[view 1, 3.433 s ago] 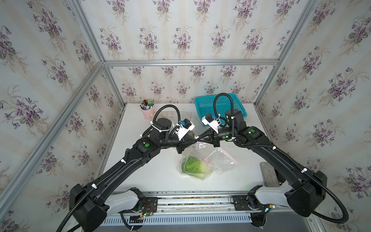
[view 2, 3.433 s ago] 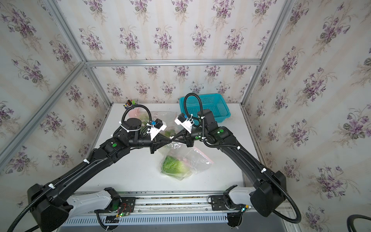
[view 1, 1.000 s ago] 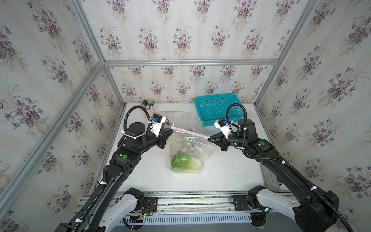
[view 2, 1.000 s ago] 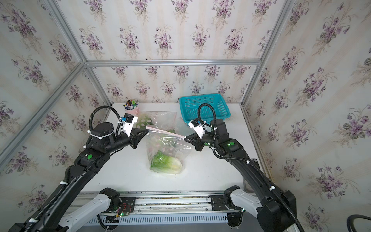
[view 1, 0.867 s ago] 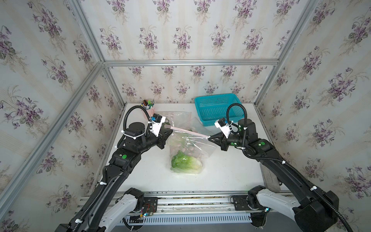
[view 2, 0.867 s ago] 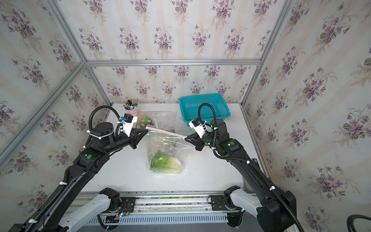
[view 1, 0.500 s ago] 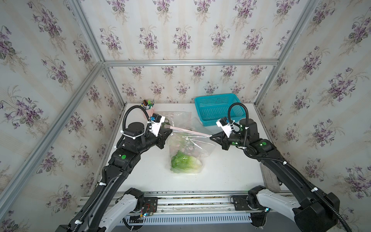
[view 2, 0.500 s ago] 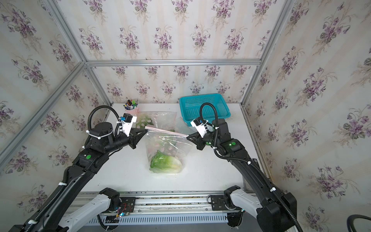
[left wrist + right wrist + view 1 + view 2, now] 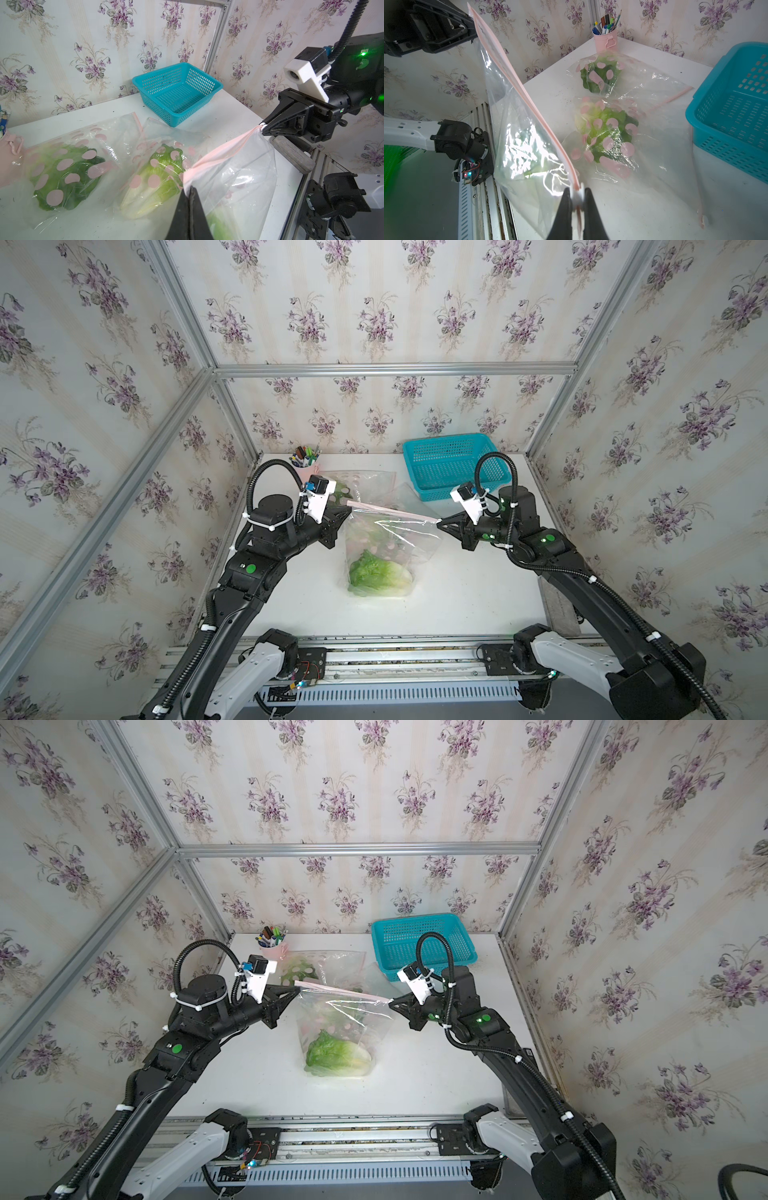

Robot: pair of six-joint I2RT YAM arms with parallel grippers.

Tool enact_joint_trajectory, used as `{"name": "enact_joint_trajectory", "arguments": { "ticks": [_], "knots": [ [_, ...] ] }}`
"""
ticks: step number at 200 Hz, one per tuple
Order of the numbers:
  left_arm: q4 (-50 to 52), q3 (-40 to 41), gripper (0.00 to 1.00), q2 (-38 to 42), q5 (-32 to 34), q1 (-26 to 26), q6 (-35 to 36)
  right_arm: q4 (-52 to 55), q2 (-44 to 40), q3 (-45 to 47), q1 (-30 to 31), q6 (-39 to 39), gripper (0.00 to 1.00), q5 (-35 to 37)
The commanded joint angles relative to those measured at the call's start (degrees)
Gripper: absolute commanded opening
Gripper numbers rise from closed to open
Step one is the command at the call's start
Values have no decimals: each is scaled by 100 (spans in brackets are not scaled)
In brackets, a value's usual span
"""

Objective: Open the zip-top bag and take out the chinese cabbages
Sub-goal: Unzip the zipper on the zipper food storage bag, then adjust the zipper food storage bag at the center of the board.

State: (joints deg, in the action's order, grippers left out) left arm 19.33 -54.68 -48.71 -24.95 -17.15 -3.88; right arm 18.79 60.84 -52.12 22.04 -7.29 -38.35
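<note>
Floral wallpaper on three sides, a white tabletop [image 9: 478,601] below, and over the centre of the frame the clear plastic zip-top bag with the pink zip strip [image 9: 390,537] now hangs stretched between the arms. A few seconds back both grippers sat almost tip to tip mid-frame. Now they've parted: the left gripper [image 9: 348,511] is clamped on the strip's left end, and the right gripper [image 9: 439,521] is pinched on the small white slider [image 9: 577,195] at the right end, edging a shade further right this last second. That travel suggests the seal has been run open, though no gap shows at the mouth yet. One leafy green chinese cabbage [image 9: 376,577] sags in the bag's bottom, low centre. Two more wait in pink-dotted bags [image 9: 62,176] above centre, left of the teal mesh basket [image 9: 449,438].
</note>
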Motion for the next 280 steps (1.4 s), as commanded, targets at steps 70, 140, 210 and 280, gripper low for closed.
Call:
{"name": "enact_joint_trajectory", "arguments": {
  "ticks": [70, 140, 210, 280],
  "knots": [
    [-17, -44, 0, -24, -277, 89, -3, 70, -53, -145, -33, 365, 57, -56],
    [-17, -44, 0, -119, -1188, 87, 53, 455, 507, -1670, 444, 1274, 41, 367],
    [-17, -26, 0, -154, -1444, 73, 97, 354, 1333, -2258, 2289, 1396, 15, 959],
    [-16, -17, 0, -166, -1461, 80, 104, 148, 1570, -2306, 2419, 1608, 6, 644]
  ]
}}
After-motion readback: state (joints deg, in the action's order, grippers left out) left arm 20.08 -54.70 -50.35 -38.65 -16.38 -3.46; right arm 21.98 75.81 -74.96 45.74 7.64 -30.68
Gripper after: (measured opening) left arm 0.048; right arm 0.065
